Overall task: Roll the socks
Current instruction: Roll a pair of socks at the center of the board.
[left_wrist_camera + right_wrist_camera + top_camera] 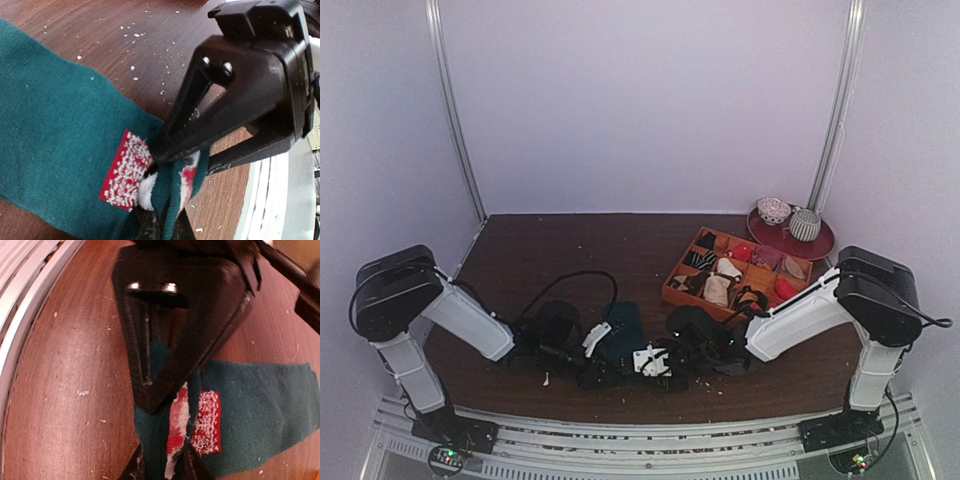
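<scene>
Backdrop: pale walls close in the far side and both flanks, with a metal post in each far corner.
Table: dark brown wood grain, with a ribbed metal rail along its near edge.
Left arm: white link reaching in from the near left, its black wrist low over the table near the centre.
Right arm: mirrors it from the near right, its wrist also low, meeting the other near the centre.
Orange tray: right of centre and farther back, its compartments holding rolled socks in red, beige and stripes.
Red plate: far right corner, carrying two small bowls.
Socks: dark teal, lying flat at the near centre of the table between the two wrists, with the length running toward the far side. The near end is bunched and lifted.
Left jaws: pinching the near end of the socks, fabric folded up between the tips.
Right jaws: pinching the same end from the opposite side, just beside the left pair.
Red patch: white-flecked, on the socks right at the pinched end, beside white and red figure parts.
Crumbs: white specks scattered on the table.
</scene>
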You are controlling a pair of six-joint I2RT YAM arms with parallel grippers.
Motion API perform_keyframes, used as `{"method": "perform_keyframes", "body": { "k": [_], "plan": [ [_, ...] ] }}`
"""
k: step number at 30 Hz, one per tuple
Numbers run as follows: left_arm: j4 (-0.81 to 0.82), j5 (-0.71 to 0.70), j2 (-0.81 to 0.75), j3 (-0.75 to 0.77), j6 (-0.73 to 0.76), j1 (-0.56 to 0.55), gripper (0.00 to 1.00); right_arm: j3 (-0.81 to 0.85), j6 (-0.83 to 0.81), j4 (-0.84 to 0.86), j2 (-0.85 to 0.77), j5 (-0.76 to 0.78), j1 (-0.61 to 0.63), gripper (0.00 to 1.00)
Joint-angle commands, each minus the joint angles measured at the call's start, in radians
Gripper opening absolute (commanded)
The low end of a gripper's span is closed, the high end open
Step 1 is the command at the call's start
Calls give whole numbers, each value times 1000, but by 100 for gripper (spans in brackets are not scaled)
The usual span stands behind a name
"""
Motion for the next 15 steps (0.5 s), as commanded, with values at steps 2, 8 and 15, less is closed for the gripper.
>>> {"method": "perform_keyframes", "body": {
  "k": [2,8,15],
  "plan": [
    [-223,-62,2,-39,55,-2,10,40,139,-164,58,47,4,16],
    [-301,-265,-314,-54,163,-2,47,67,319,-260,39,-203,-16,13],
    [-164,-385,-681,-186,308,-36,57,306,666,-578,213,-523,-92,13]
  ]
}}
